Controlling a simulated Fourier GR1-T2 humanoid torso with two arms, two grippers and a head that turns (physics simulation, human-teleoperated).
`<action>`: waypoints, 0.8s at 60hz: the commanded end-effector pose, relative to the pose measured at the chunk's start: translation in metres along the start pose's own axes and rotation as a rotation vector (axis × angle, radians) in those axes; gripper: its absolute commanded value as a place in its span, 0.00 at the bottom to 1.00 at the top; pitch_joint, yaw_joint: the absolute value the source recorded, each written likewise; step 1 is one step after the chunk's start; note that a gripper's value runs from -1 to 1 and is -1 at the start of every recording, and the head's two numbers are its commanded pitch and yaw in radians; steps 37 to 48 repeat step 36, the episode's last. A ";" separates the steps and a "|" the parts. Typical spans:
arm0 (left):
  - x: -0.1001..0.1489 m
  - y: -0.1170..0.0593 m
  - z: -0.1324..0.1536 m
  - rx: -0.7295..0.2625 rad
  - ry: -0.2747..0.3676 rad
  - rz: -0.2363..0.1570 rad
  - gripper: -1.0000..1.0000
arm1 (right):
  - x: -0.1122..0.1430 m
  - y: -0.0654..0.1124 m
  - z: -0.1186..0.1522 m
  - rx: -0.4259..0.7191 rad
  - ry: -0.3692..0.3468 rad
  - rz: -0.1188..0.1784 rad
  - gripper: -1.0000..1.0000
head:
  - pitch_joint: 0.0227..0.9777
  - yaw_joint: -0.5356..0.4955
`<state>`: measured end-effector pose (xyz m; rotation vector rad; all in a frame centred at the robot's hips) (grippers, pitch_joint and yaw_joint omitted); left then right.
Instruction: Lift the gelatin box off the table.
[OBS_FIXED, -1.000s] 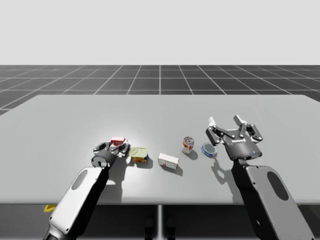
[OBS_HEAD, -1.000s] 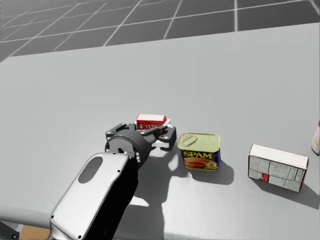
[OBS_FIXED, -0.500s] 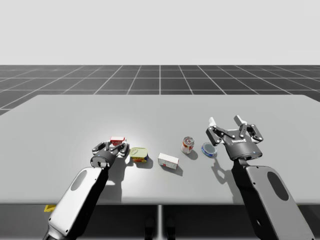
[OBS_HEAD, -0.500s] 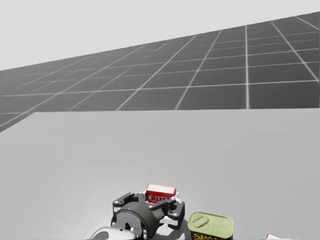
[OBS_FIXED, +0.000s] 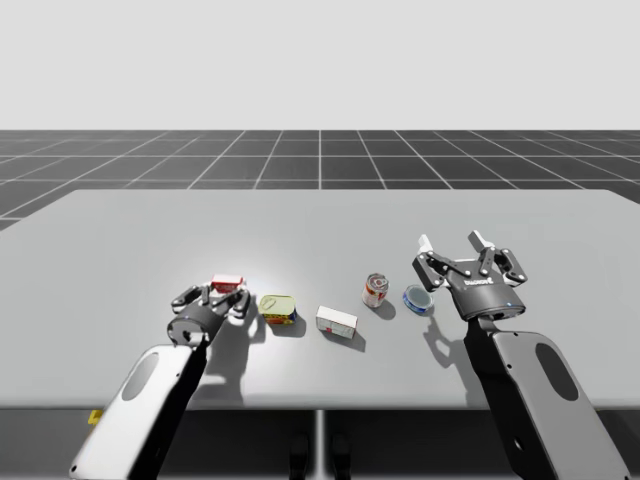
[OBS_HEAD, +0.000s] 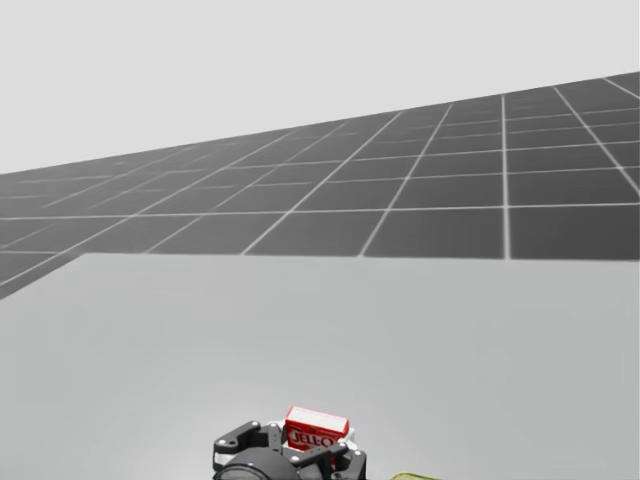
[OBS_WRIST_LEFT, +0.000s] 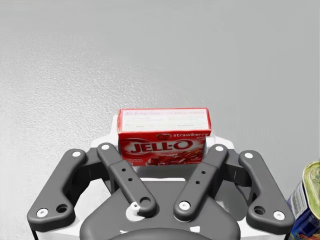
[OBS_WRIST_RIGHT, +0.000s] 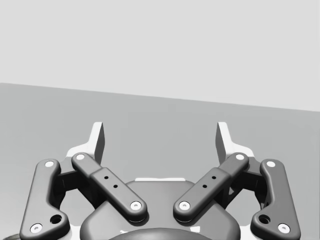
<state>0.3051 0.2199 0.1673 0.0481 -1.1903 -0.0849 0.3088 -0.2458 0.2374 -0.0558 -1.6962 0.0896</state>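
Two grippers work over one grey table (OBS_FIXED: 320, 215). Our left gripper (OBS_FIXED: 222, 298) is clamped on the red gelatin box (OBS_FIXED: 227, 284), which is at the near left part of the table. In the left wrist view the gelatin box (OBS_WRIST_LEFT: 164, 135) stands upright between the fingers (OBS_WRIST_LEFT: 216, 159), one pressed to each short side. We cannot tell whether its underside touches the tabletop. The head view shows the gelatin box (OBS_HEAD: 317, 428) just above the gripper's dark knuckles.

Just beside the left gripper, toward the table's middle, stands a yellow-topped rectangular can (OBS_FIXED: 279, 308), apart from the gelatin box. A white box (OBS_FIXED: 336, 322), a red cylindrical can (OBS_FIXED: 375, 290) and a flat blue can (OBS_FIXED: 417, 298) continue the loose row to the right, none touching the next.

Our right gripper (OBS_FIXED: 450, 246) hovers just beside the flat blue can. In the right wrist view its fingers (OBS_WRIST_RIGHT: 98, 136) are spread wide, pointing out across the bare tabletop.
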 end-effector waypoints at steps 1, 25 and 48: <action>0.034 -0.002 0.010 -0.112 -0.070 -0.049 1.00 | 0.000 0.000 -0.001 0.000 0.004 0.000 0.00 | 0.41 0.89; 0.114 0.009 0.034 -0.072 -0.242 -0.124 1.00 | 0.000 0.000 -0.001 -0.001 0.008 0.005 0.00 | 0.40 0.90; 0.156 0.014 0.048 -0.050 -0.332 -0.153 1.00 | -0.001 0.000 -0.001 0.002 0.022 0.006 0.00 | 0.40 0.90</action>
